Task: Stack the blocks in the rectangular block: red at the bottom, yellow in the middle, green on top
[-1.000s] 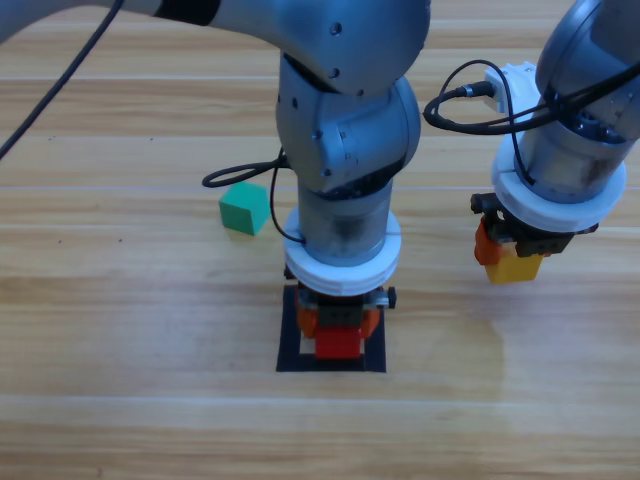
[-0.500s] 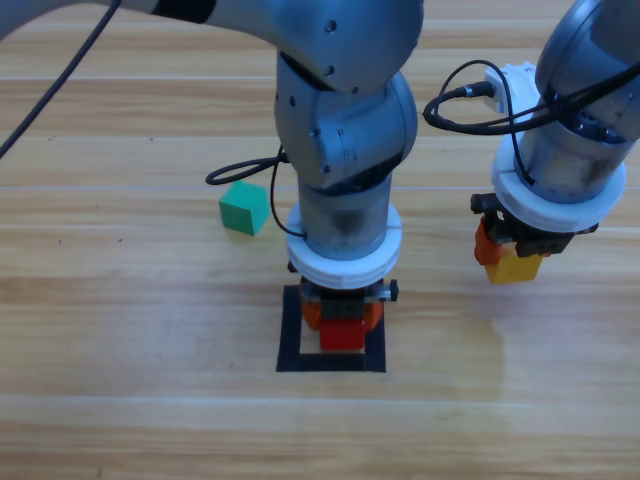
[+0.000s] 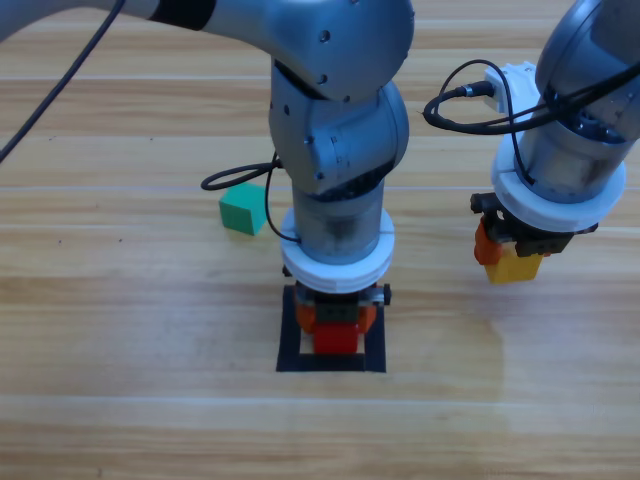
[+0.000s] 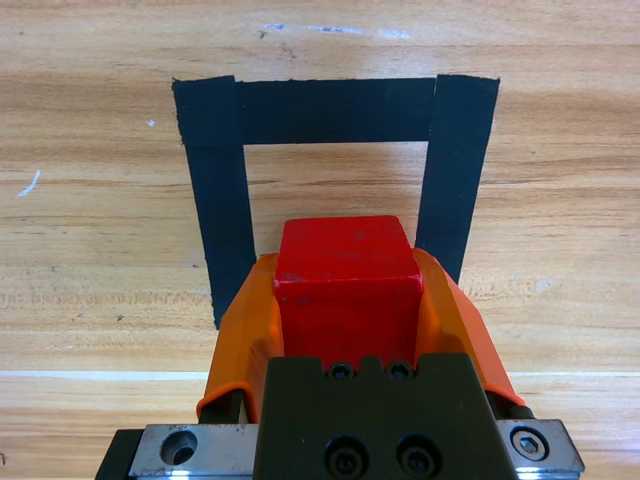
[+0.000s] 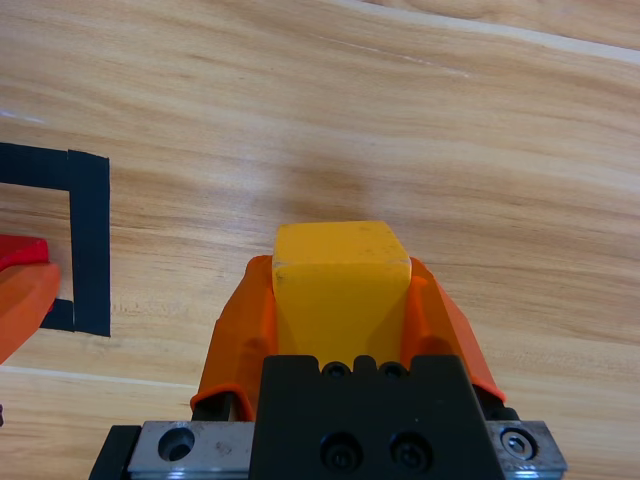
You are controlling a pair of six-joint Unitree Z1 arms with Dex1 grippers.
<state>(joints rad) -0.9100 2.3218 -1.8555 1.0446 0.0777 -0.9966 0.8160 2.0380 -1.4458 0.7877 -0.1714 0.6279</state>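
Red cube sits clamped between the orange jaws of the left gripper, which hangs over the black tape square near the desk's front edge; whether the cube touches the wood cannot be told. The right gripper, well apart toward the desk's right edge, has its jaws closed on the yellow cube, clear of the square. A green cube lies loose on the desk, behind and left of the square.
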